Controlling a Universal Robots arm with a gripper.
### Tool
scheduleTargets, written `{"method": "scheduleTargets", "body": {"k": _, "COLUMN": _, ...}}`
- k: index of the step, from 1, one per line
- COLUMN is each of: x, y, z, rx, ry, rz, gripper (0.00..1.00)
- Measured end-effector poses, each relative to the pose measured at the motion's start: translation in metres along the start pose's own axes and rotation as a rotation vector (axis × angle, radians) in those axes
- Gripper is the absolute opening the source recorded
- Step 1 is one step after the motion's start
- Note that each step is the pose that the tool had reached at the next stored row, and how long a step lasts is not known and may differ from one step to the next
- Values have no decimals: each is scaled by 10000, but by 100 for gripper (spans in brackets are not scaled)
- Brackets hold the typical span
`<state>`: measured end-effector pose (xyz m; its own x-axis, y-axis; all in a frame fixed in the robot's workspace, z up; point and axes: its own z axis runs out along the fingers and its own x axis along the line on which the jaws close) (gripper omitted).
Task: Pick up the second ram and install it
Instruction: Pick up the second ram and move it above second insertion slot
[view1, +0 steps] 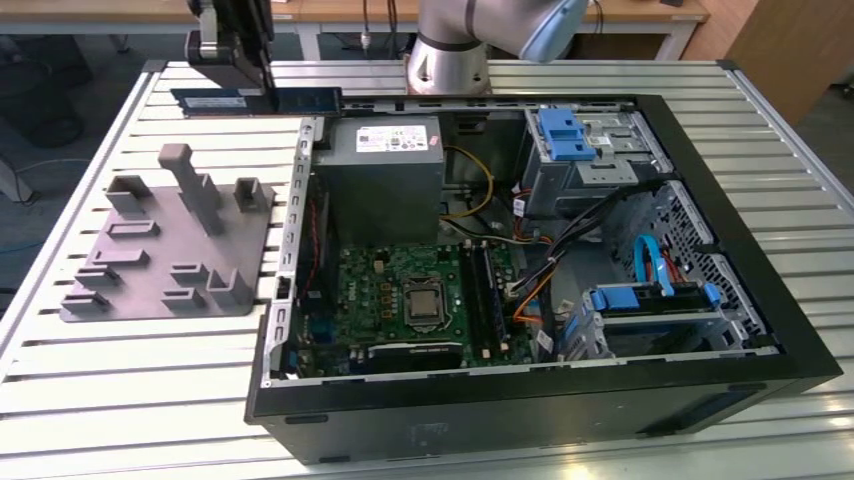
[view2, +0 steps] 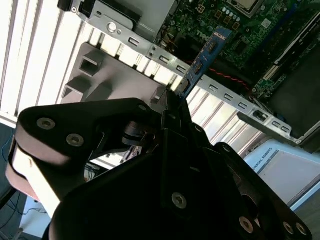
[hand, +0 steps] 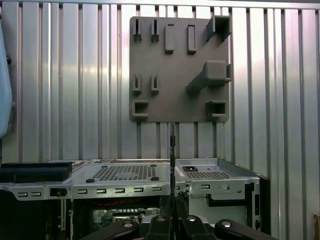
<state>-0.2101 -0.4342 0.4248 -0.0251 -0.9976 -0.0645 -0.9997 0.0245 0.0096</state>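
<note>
A slatted metal table (view1: 134, 400) carries everything, and most of it is taken up by an open black computer case (view1: 534, 410), lying on its side with the inside facing up. The arm (view1: 447, 50) rises from just behind the case's far wall. Beside the case, on the exterior view's left, lies a grey fixture plate (view1: 147, 250) with upright blocks. A strip of bare slats runs between its edge and the case's metal rim. Inside the case, the grey power supply (view1: 380, 165) fills the far corner nearest that rim, and the green motherboard (view1: 374, 290) lies nearer the case's front wall. Long black slots (view1: 483, 295) run along the board, with bundled cables (view1: 561, 250) close on their side toward the case's middle. The gripper (view2: 174, 107) hangs above the strip between the plate and the case's rim. Its fingers are clamped on the middle of the second ram (view2: 206, 59), a thin dark board that sticks out past the fingertips, raised clear of both the rim and the plate.
</note>
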Motion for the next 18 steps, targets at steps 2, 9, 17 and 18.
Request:
{"method": "scheduleTargets", "body": {"k": 2, "x": -1, "y": -49, "z": 0, "rx": -1, "ry": 0, "rz": 0, "gripper": 14}}
{"method": "scheduleTargets", "body": {"k": 9, "x": -6, "y": -223, "z": -2, "rx": -5, "ry": 0, "rz": 1, "gripper": 14}}
{"method": "scheduleTargets", "body": {"k": 17, "x": -10, "y": -415, "z": -3, "rx": -9, "ry": 0, "rz": 1, "gripper": 14}}
{"method": "scheduleTargets", "body": {"k": 18, "x": -11, "y": -439, "z": -4, "rx": -10, "ry": 1, "rz": 1, "gripper": 14}}
